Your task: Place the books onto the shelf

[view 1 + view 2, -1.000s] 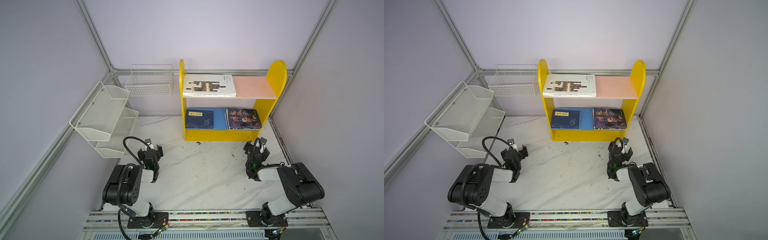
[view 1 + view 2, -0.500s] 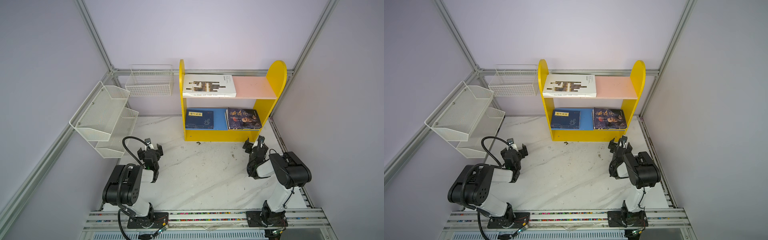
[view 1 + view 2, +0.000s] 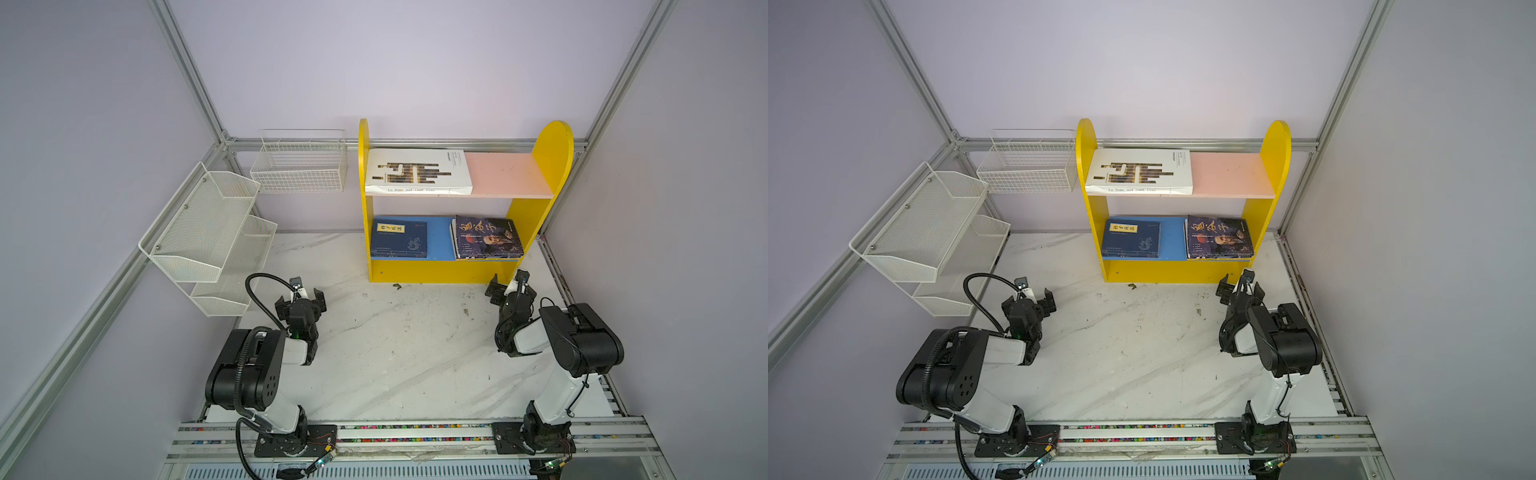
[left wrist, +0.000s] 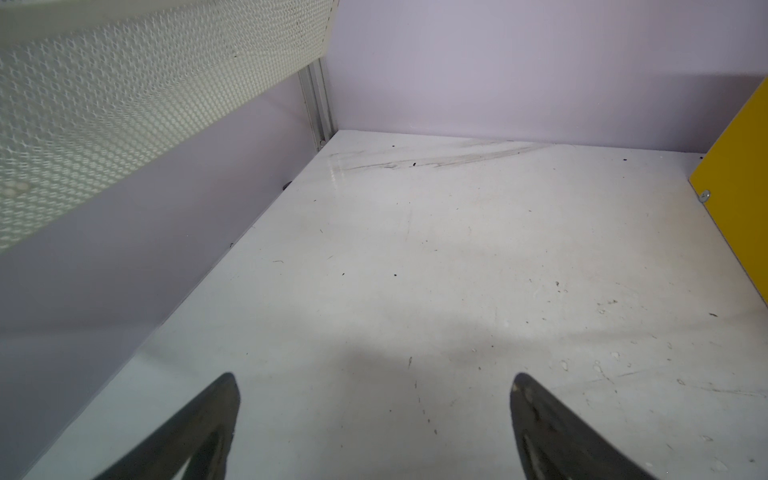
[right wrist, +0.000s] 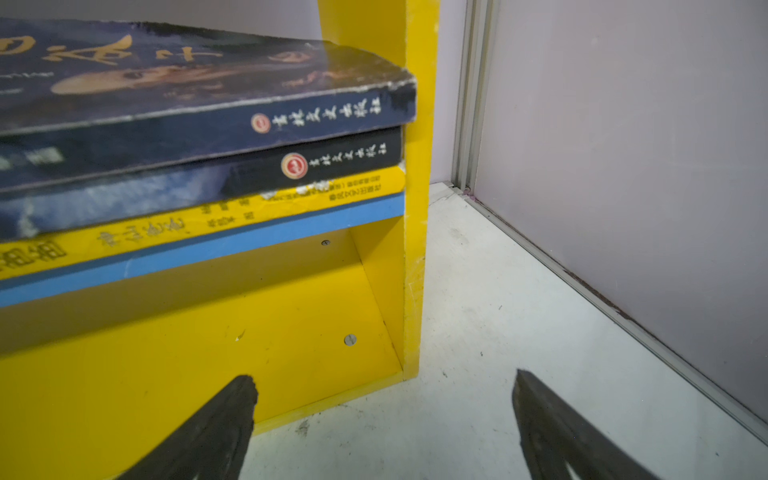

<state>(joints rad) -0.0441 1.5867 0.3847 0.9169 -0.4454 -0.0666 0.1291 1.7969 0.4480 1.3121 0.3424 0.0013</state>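
Observation:
The shelf (image 3: pixel 552 158) (image 3: pixel 1275 153) stands at the back of the table. A large white book (image 3: pixel 417 172) (image 3: pixel 1140 172) lies on its pink upper board. On the blue lower board lie a navy book (image 3: pixel 399 239) and a stack topped by a dark-blue face book (image 3: pixel 486 237). In the right wrist view that stack shows the face book (image 5: pixel 187 70), a black book (image 5: pixel 332 162) and a yellow book (image 5: pixel 249 212). My right gripper (image 3: pixel 509 286) (image 5: pixel 382 415) hangs open and empty by the shelf's right foot. My left gripper (image 3: pixel 301 301) (image 4: pixel 374 415) is open and empty over bare table.
A white mesh rack (image 3: pixel 208 232) hangs on the left wall, just beside my left arm. A white wire basket (image 3: pixel 299 166) hangs on the back wall, left of the shelf. The marble table (image 3: pixel 407 353) lies between the arms. The right wall (image 5: pixel 623 166) stands close to my right gripper.
My right arm has swung its elbow up and inward, and its gripper has edged toward the shelf's right foot. The left arm and the books have not moved.

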